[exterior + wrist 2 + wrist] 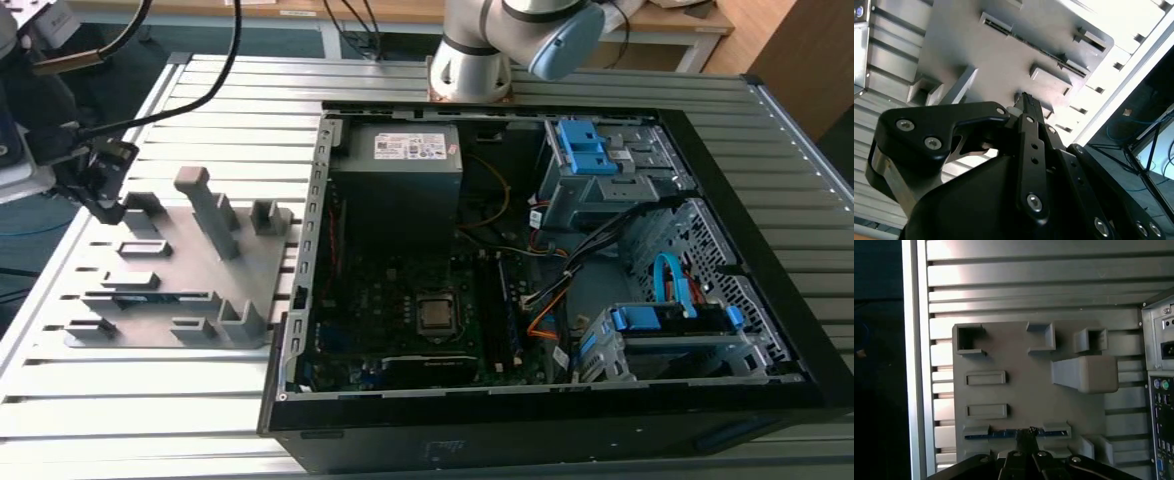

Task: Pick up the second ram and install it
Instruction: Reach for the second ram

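Here, the end effector (pixel 1027 432) hangs over a grey fixture plate (pixel 1024 390). Its setting is narrow: the two black fingertips are drawn close together with nothing between them. In the second wrist view the fingers (pixel 1030 150) appear edge-on as one slim black bar.

Directly beneath the tips, in the first wrist view, is the second ram (pixel 996 434). It stands on edge in a long slot of the plate, with a low grey bracket at each end, and shows as a thin blue-green strip. In the exterior view the end effector (pixel 106 207) sits above the plate and apart from the second ram (pixel 147 297).

A little farther from the end effector, the same plate carries two flat rectangular blocks (pixel 985 378), a tall wedge-shaped block (pixel 1085 374) and a row of open square blocks (pixel 966 337). The plate rests on a slatted metal tabletop (pixel 1029 275).

Farther again, just beside the plate on the side away from the end effector, an open computer case (pixel 304 300) lies on the tabletop. Inside it are the motherboard (pixel 400 290), a grey power supply (pixel 396 185) and blue drive brackets (pixel 587 150). Beyond the case, farthest from the end effector, stands another arm's base (pixel 470 65).
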Robot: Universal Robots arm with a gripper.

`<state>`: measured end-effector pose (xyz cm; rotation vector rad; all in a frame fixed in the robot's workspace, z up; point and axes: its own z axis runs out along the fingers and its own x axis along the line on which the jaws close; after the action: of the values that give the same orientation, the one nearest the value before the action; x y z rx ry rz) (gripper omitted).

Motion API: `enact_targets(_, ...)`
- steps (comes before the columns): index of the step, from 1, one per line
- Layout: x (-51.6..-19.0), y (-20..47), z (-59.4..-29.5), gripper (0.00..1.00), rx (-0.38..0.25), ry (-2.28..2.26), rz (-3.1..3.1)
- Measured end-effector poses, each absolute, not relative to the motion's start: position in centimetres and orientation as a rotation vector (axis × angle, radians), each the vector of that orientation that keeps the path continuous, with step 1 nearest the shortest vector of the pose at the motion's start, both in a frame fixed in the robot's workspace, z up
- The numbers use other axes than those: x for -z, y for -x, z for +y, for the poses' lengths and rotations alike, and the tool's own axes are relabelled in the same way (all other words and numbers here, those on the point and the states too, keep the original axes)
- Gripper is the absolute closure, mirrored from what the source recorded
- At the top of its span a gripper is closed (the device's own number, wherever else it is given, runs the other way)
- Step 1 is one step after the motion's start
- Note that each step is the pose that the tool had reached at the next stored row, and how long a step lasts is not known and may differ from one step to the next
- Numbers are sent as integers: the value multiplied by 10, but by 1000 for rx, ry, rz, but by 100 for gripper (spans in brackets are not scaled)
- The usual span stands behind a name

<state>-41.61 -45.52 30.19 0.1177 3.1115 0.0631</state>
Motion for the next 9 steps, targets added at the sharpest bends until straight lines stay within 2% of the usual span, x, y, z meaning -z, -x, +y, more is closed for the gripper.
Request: enact_targets(9,-286,416,-458,90,-63,-118,3112)
